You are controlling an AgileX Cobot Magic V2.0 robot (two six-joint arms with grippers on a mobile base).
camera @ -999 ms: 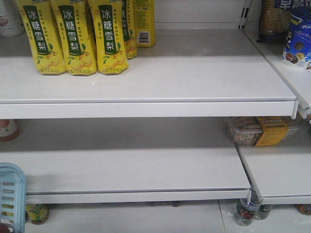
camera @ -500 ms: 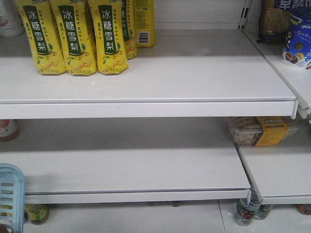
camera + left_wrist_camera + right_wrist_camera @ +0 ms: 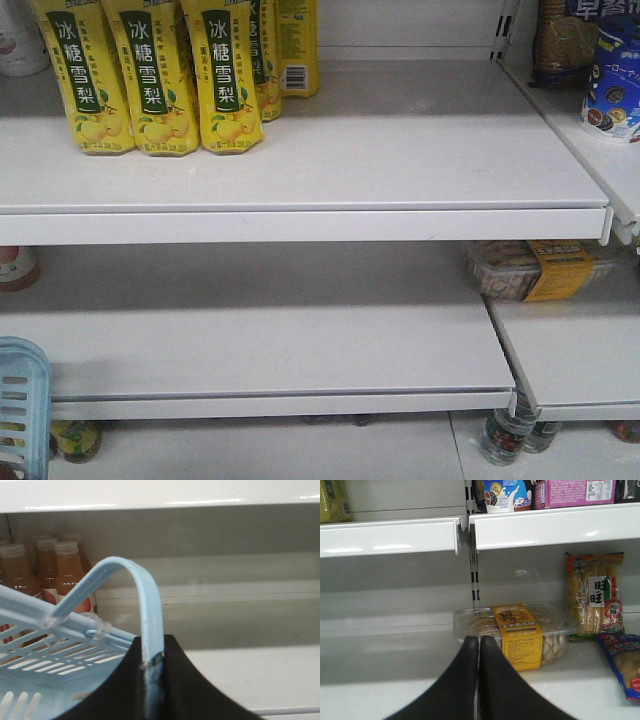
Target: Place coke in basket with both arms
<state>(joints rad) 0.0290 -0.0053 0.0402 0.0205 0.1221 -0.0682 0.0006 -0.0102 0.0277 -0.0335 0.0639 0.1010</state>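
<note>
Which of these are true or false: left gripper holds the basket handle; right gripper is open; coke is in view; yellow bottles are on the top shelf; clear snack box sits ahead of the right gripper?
1. The left gripper is shut on the basket handle. True: the blue handle runs between its fingers.
2. The right gripper is open. False: its fingertips are pressed together, holding nothing.
3. The coke is in view. False: no red coke bottle shows in any view.
4. Yellow bottles stand on the top shelf. True, at its left end.
5. A clear snack box with a yellow label lies ahead of the right gripper. True, on the lower shelf.
</note>
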